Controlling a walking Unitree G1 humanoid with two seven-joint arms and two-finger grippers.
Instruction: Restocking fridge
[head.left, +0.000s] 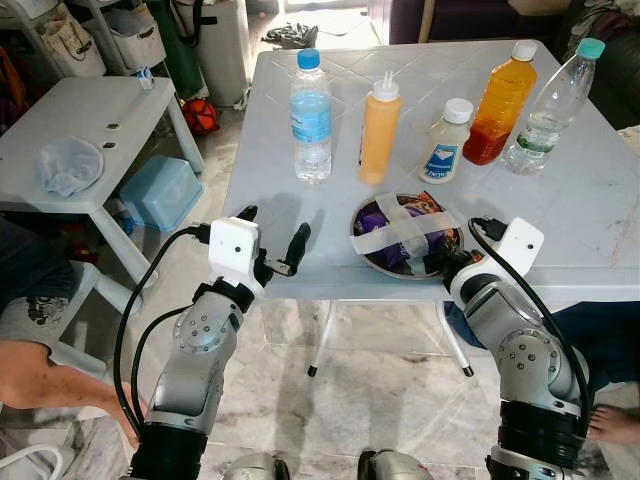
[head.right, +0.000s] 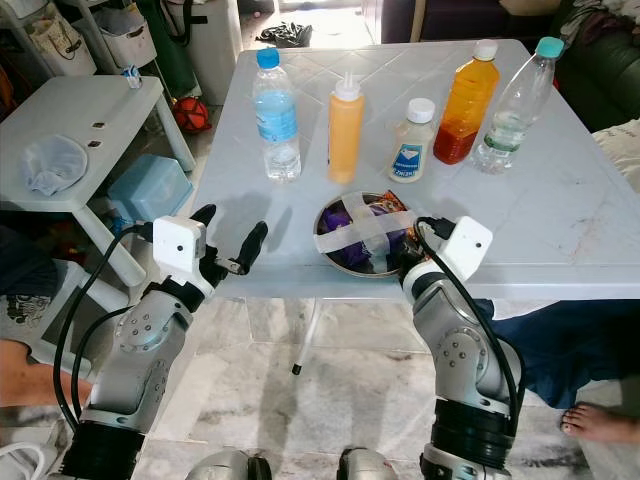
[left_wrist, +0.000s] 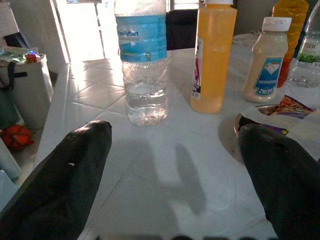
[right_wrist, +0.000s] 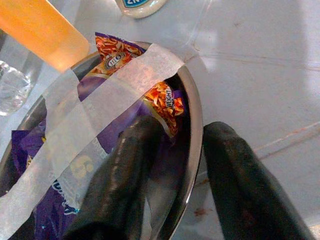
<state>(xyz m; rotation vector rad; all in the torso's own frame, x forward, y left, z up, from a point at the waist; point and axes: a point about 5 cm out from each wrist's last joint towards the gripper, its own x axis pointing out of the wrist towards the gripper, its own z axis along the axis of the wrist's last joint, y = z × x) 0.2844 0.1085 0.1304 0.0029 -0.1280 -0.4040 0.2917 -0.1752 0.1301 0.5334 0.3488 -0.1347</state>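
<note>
While the robot stands at the near edge of a white table (head.left: 560, 200), both its arms reach up to it. Far to the left sits a lower white side table (head.left: 90, 120) with a crumpled bag (head.left: 68, 165) on it, and a blue box (head.left: 160, 192) sits under it on the floor. A person's arm (head.left: 40, 375) shows at the left edge.

The left gripper (head.left: 272, 240) hovers at the near left edge of the table. Its two black fingers (left_wrist: 65, 180) are spread wide apart and hold nothing.

Behind it stands a row of bottles. First is a water bottle with a blue cap (head.left: 311, 120). Next to it is an orange squeeze bottle (head.left: 379, 130). Then comes a small white mayonnaise bottle (head.left: 445, 142), then a tall bottle of orange juice (head.left: 500, 100), and last a clear bottle with a green cap (head.left: 550, 105).

Near the front edge, in front of the squeeze bottle and the mayonnaise, is a metal bowl (right_wrist: 192, 115). It holds purple snack packets (head.left: 385, 212) under strips of white tape (right_wrist: 100, 105).

The right gripper (right_wrist: 182, 150) is at the bowl's near rim. One finger is inside the bowl and the other is outside, so the rim sits between them. A bare foot (head.left: 612, 425) shows on the floor at the right.
</note>
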